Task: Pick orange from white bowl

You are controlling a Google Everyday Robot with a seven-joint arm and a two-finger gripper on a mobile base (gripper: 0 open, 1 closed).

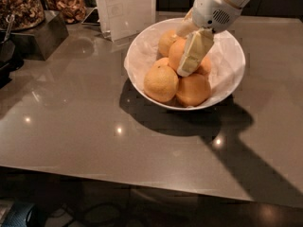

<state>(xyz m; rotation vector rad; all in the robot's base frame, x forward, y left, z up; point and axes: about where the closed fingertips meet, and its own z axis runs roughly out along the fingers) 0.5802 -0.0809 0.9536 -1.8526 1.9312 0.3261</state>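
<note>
1. Gripper [188, 63] on a white arm [218, 6] reaches down from 1 o'clock into the white bowl [230, 67]. Its pale tip lies on the heap of fruit near the bowl's centre. It is spread, not clamped.
2. At the middle of that heap sits the orange [174, 55], deep in colour and touching the gripper, which crosses its right flank.
3. At 7 o'clock in the bowl rests a paler orange [160, 84] with a dark stem dimple, close to the near wall.
4. Touching it at 5 o'clock is a front orange [194, 91], directly below the gripper's tip.
5. A rear orange [165, 40] shows at 11 o'clock. A side orange [205, 66] at 3 o'clock is mostly hidden behind the gripper.
6. Crumpled white paper [144, 56] lines the bowl's inner wall.
7. The bowl stands on a glossy grey table [85, 126], and its dark shadow [189, 122] spreads towards 5 o'clock.
8. A white card [125, 8] stands upright at 10 o'clock from the bowl, near its rim.
9. Containers of brown snacks [21, 4] fill the 10 o'clock corner of the scene, well apart from the bowl.
</note>
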